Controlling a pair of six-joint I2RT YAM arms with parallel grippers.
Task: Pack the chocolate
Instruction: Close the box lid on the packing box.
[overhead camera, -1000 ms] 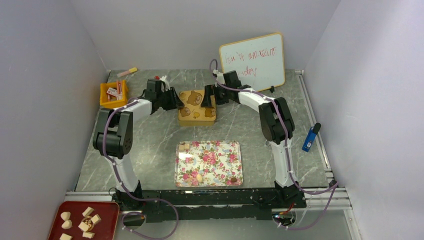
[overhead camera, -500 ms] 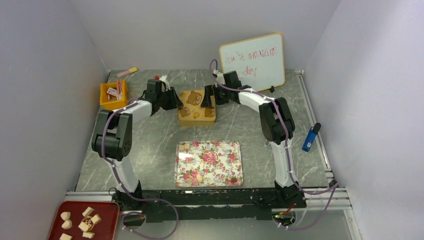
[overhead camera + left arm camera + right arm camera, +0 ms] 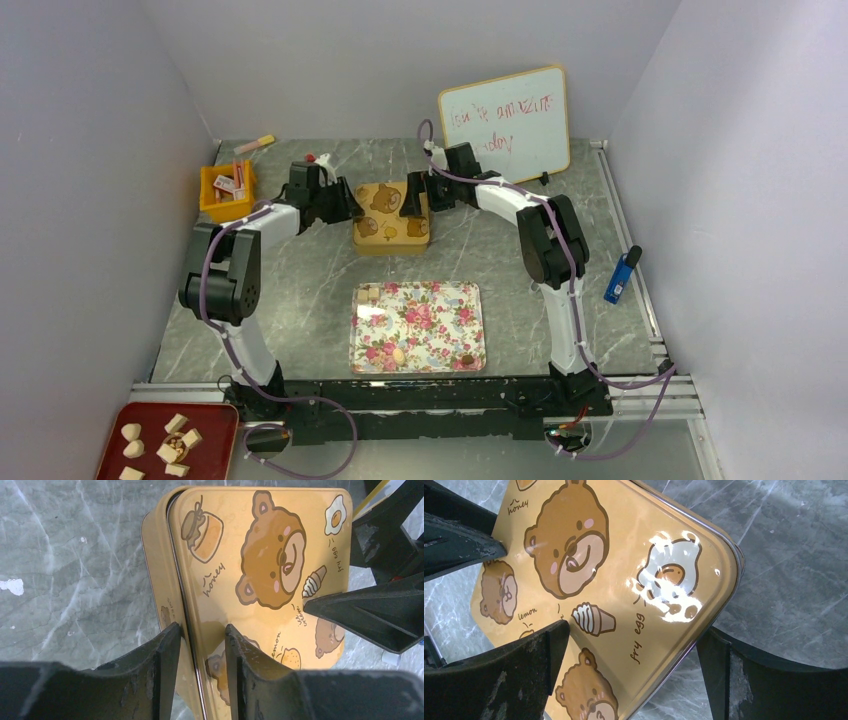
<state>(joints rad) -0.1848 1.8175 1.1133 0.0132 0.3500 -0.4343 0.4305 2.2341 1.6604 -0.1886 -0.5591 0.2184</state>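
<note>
Since a second ago the left arm's elbow has swung out toward 9 o'clock and the tin has slid slightly the same way. It now sits skewed.

The tray lies at the table's 6 o'clock edge, with the tin at its 12 o'clock. A red tray sits off the table at 7 o'clock. The chocolate is split between them. A few pieces lie on the tray, at its 11 o'clock corner and along its 5 to 6 o'clock edge. More cream pieces lie in the red tray. None can be seen in the tin.

The step in hand looks like opening the tin. In the left wrist view the lid is offset from the base. It would be best to raise the lid evenly while the base is kept down. A one-sided pull would probably drag the whole tin.

The left gripper is nearly closed, leaving a narrow gap. It pinches the lid's 9 o'clock rim, with one finger on top and one at the side. The right gripper is spread wide and straddles the lid's corner by the egg drawing. One finger lies over the top and the other sits just beyond the edge. Firm contact cannot be confirmed there.
</note>
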